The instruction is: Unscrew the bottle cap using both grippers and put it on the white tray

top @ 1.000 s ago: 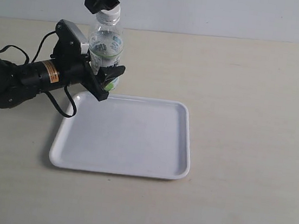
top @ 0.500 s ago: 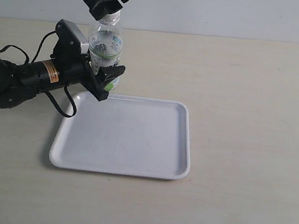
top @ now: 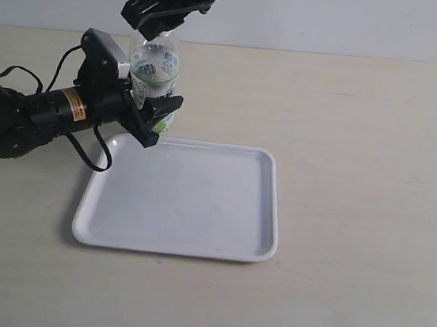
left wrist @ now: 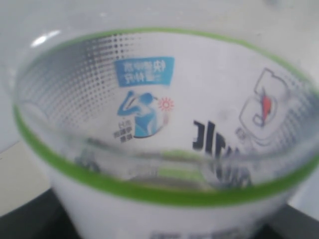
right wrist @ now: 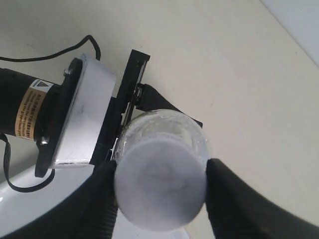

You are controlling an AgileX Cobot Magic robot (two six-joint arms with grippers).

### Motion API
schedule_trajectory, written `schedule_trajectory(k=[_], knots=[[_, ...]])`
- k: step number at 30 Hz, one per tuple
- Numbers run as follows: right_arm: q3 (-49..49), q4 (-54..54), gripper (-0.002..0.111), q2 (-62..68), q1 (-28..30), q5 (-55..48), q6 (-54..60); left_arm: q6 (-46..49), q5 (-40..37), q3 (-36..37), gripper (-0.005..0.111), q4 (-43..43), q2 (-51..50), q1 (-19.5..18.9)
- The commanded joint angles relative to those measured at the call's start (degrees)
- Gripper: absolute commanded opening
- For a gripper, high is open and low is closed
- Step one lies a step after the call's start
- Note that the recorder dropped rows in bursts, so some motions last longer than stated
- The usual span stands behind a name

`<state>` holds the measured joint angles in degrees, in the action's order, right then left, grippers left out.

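Observation:
The clear bottle (top: 155,72) with its white-and-green label stands upright just behind the white tray (top: 197,209). My left gripper (top: 158,120) is shut on the bottle's lower body; in the left wrist view the label (left wrist: 164,114) fills the picture and a black finger (left wrist: 30,221) shows at the edge. From above, my right gripper (top: 157,28) covers the bottle top. The right wrist view shows the round white bottle cap (right wrist: 159,191) on the neck, with my right gripper (right wrist: 160,174) closing around it, a finger at each side.
The left arm with its grey-white box (top: 105,50) and orange label lies along the table at the left, with a black cable (top: 92,152) looping by the tray's corner. The tan table (top: 359,189) stretches to the right of the tray.
The right gripper has turned and come down over the bottle top, so the cap no longer shows in the exterior view. The left gripper and bottle have stayed put.

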<state>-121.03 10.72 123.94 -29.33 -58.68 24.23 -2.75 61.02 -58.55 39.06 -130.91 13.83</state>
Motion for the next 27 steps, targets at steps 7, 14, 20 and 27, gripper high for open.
schedule_trajectory(k=[7,14,20,27], knots=[[0.14,-0.56,0.005,-0.05,0.02,1.33,0.09,-0.48,0.11,-0.11,0.000,-0.27,0.40,-0.04],[0.14,-0.44,0.012,-0.05,0.02,1.46,0.09,-0.72,0.11,-0.11,0.000,-0.27,0.40,-0.04],[0.14,-0.31,0.060,-0.30,0.02,1.60,0.09,-0.72,0.11,-0.11,0.000,-0.27,0.40,-0.04],[0.14,-0.19,0.053,-1.17,0.02,1.49,0.09,-0.85,0.11,-0.11,0.000,0.93,0.40,-0.04]])
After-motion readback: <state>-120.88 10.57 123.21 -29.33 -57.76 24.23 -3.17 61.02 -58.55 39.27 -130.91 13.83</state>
